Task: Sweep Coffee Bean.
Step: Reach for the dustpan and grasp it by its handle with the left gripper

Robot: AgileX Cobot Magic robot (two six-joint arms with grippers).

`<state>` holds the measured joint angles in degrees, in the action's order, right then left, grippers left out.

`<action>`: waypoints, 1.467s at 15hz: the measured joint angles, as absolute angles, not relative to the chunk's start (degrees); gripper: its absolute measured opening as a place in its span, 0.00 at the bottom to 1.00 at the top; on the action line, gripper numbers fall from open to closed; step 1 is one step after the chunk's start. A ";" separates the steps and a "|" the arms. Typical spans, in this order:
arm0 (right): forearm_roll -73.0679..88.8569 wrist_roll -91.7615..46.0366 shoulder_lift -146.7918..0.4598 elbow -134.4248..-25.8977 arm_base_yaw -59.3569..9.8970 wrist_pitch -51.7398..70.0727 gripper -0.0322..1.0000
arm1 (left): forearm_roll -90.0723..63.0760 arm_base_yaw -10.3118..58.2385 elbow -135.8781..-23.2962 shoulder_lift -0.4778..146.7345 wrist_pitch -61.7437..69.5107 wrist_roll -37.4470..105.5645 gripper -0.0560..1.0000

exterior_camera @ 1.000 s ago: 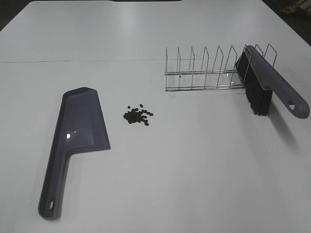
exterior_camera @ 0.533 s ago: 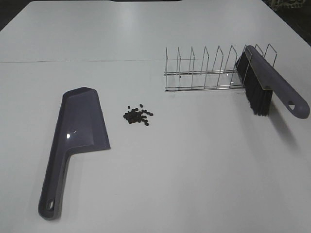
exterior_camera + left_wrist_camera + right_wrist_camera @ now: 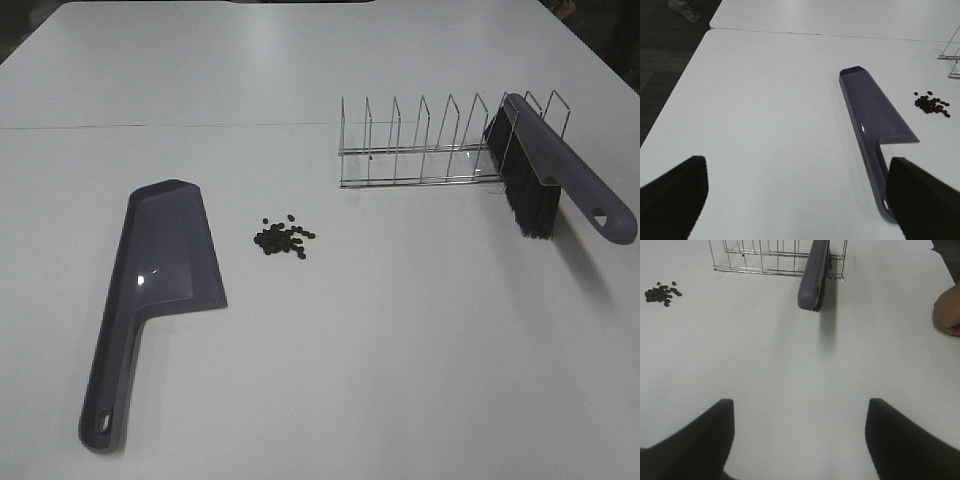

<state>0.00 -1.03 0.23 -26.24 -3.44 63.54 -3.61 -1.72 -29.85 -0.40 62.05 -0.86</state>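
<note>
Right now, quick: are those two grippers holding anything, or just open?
The left gripper: open, holding nothing.
The right gripper: open, holding nothing.

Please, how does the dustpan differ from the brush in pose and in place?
The dustpan lies flat on the table; the brush leans tilted in the wire rack. The dustpan is beside the coffee beans; the brush is farther from them. The brush carries black bristles; the dustpan is a bare scoop. Both are grey-purple plastic with a hole in the handle end.
</note>
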 joint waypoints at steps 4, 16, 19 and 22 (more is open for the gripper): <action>0.00 -1.03 0.23 -26.24 -3.44 63.54 0.65 | -3.61 -1.72 -29.85 -0.40 62.05 -0.86 0.89; 0.00 -1.03 0.23 -26.24 -3.44 63.54 0.65 | -3.61 -1.72 -29.85 -0.40 62.05 -0.92 0.89; 0.00 -1.03 0.23 -26.24 -3.44 63.54 0.65 | -3.61 -1.72 -29.85 -0.40 62.05 -0.92 0.89; 0.00 -1.03 0.23 -26.24 -3.44 63.54 0.65 | -3.61 -1.72 -29.85 0.57 62.05 -0.92 0.89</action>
